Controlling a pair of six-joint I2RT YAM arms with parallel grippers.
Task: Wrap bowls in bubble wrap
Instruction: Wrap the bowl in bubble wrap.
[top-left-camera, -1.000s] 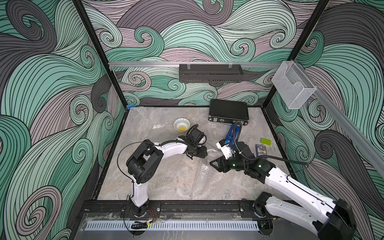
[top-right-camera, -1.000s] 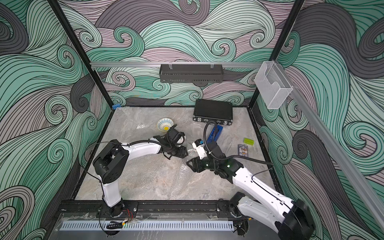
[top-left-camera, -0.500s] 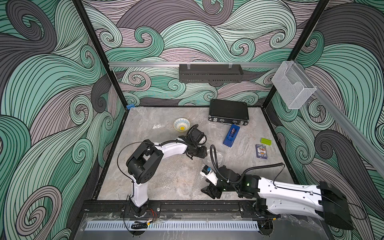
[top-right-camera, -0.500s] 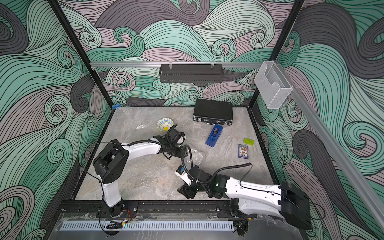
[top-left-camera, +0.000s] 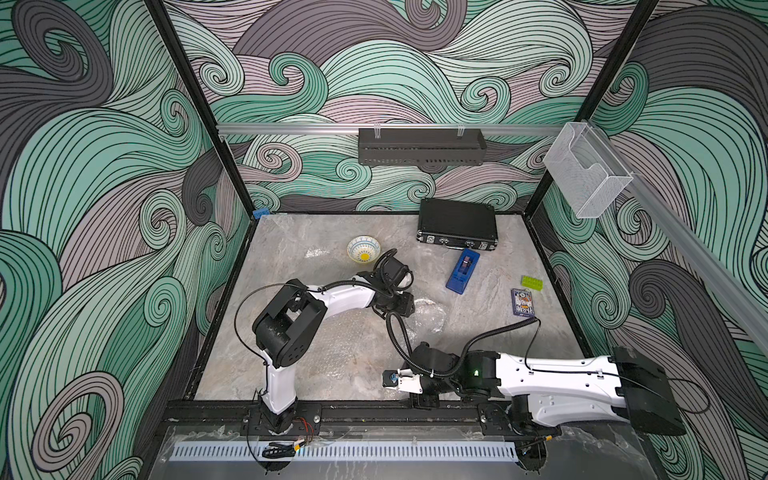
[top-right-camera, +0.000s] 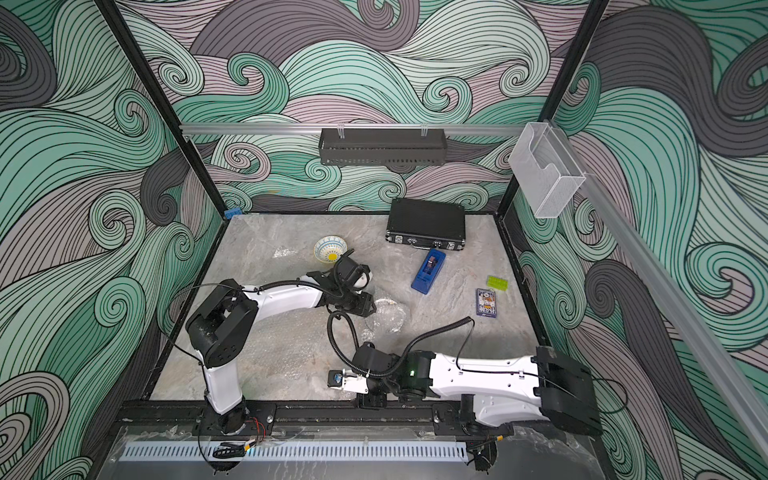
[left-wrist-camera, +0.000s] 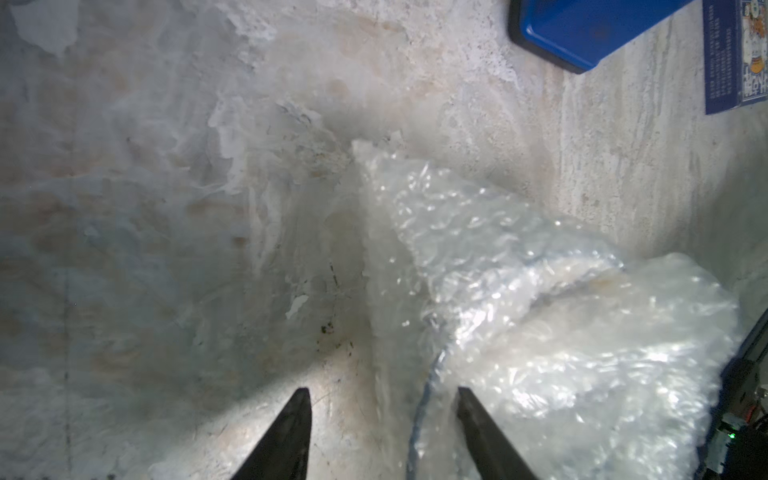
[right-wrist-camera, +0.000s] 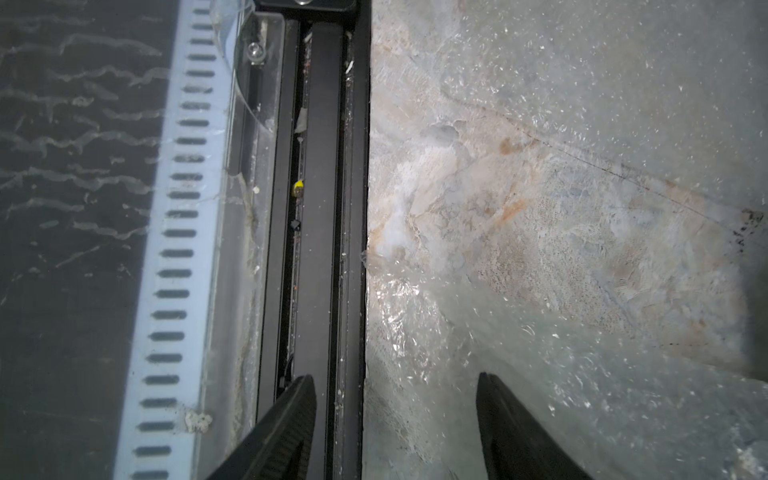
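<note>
Marble table (top-left-camera: 498, 257): only the top views show the bare bowl (top-left-camera: 363, 249); left end effector (left-wrist-camera: 382, 390), right end effector (right-wrist-camera: 395, 376) both wide.

Wrapped bowl (left-wrist-camera: 429, 376): only a thin blue rim line shows through the bubble wrap bundle (left-wrist-camera: 561, 332), pattern hidden. The bundle runs off the left wrist picture's edge. Of the left gripper (left-wrist-camera: 383, 390) only the finger tips are in frame, either side of that rim line; contact with the wrap can't be told. In both top views both grippers' fingers sit hidden under the wrists. The blue case (left-wrist-camera: 590, 29) and card box (left-wrist-camera: 735, 54) are cut off at the edge, print blurred. The right gripper (right-wrist-camera: 395, 376) has its fingers cut off too. The flat bubble wrap sheet (right-wrist-camera: 582, 395) is blurred, outline unclear.
</note>
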